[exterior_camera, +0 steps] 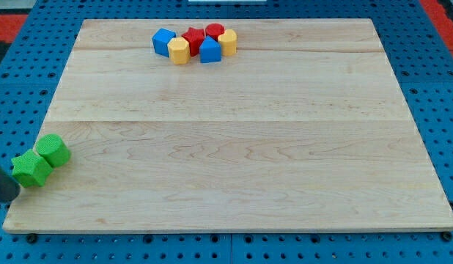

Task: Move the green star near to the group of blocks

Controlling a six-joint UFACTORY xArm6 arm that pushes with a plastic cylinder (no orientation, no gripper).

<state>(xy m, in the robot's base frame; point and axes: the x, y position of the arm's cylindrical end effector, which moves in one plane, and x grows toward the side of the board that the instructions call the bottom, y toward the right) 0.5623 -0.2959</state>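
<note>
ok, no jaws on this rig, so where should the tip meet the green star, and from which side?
Meet the green star on its lower-left side and push toward the view's top right, where the group of blocks sits. My tip is just off that side. Aiming between two points should limit slipping. The other green block touches the star's upper right and would probably ride along.

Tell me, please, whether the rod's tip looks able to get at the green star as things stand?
Probably yes: my tip sits just left of the green star, nothing between them; the green cylinder lies on its far side.
</note>
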